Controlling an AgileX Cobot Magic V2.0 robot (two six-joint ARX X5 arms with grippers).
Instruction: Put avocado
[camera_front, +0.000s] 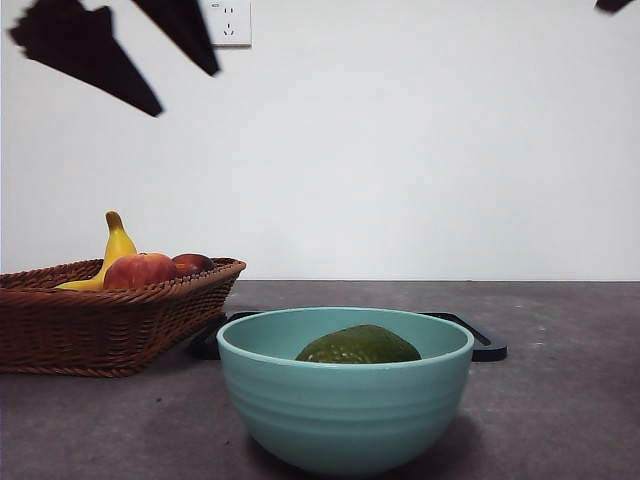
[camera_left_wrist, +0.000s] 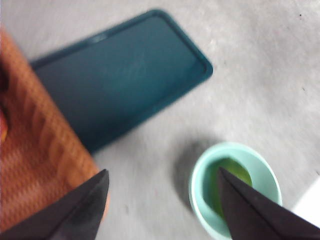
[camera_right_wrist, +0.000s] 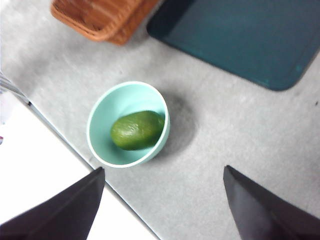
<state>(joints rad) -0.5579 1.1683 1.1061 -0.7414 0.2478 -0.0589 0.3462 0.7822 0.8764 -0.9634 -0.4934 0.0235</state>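
Avocado (camera_right_wrist: 137, 130) lies in the bowl (camera_front: 345, 405), free of both hands. Left hand (camera_left_wrist: 162, 200) and right hand (camera_right_wrist: 162, 197) hang high, jaws apart, empty. I would retract straight upward, clear of the rim.

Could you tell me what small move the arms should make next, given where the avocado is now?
Probably just a retreat: lift the left claw a little further away and leave the rest. The avocado already lies inside the light blue bowl, and neither claw touches it. The left claw is open and raised above the table, and the right claw is open and empty too, so nothing seems left to grasp.
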